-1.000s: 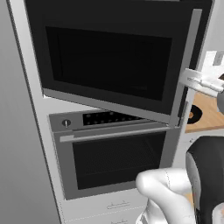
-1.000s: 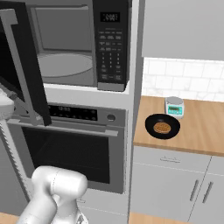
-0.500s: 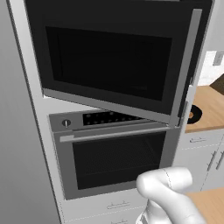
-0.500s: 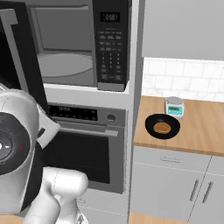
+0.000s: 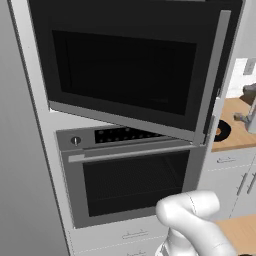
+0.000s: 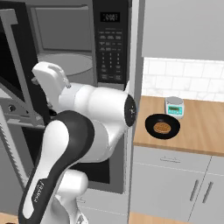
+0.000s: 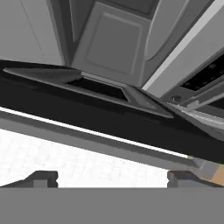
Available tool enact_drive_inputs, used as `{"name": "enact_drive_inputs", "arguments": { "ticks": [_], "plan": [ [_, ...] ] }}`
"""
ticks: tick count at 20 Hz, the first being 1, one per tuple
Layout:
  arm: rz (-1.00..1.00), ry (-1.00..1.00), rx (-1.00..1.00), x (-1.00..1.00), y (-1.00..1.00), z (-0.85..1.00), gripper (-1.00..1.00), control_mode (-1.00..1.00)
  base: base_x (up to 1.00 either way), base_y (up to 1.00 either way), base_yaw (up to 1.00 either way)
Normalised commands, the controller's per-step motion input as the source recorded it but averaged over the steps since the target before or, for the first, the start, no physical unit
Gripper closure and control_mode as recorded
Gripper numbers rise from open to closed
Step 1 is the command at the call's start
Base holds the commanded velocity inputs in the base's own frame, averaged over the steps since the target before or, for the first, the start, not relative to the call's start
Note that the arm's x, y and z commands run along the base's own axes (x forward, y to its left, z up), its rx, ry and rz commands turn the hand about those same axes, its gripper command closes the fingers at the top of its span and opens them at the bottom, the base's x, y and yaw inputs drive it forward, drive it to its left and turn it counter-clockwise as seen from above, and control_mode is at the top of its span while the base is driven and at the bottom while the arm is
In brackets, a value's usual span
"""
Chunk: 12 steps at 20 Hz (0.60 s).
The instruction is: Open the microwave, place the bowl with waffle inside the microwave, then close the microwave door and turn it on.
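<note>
the microwave door stands swung open, its dark window facing the left base view and its long grey bar handle running down its free edge. in the right base view the microwave shows its grey interior with the round turntable bare, and the keypad with the lit display on the right of the cavity. below it sits the oven with its horizontal handle and one round knob at the left of its control strip.

the bowl rests on the wooden counter, near the counter's left edge and towards the tiled back wall, with the waffle lying inside it as an orange-brown disc. a small grey kitchen scale stands just behind the bowl, apart from it, close to the wall. in the left base view a sliver of the bowl peeks out past the door's edge.

the arm's white and dark links fill the left half of the right base view, in front of the open cavity. in the hand view the gripper has its two dark fingertips spread fully wide at the bottom corners, with nothing between them; beyond them run a black band and a grey strip of the door.
</note>
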Motion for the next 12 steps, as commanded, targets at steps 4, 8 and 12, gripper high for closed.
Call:
{"name": "enact_drive_inputs", "arguments": {
  "ticks": [4,8,12],
  "plan": [
    [0.01,0.0,0.11,0.55,-0.03,-0.08,-1.0,-1.0,0.0,0.0,0.0],
    [0.0,0.02,0.05,0.53,0.0,-0.12,-1.0,-1.0,0.0,0.0,0.0],
    [0.0,0.0,0.01,0.58,0.0,-0.2,-1.0,-1.0,0.0,0.0,0.0]
  ]
}}
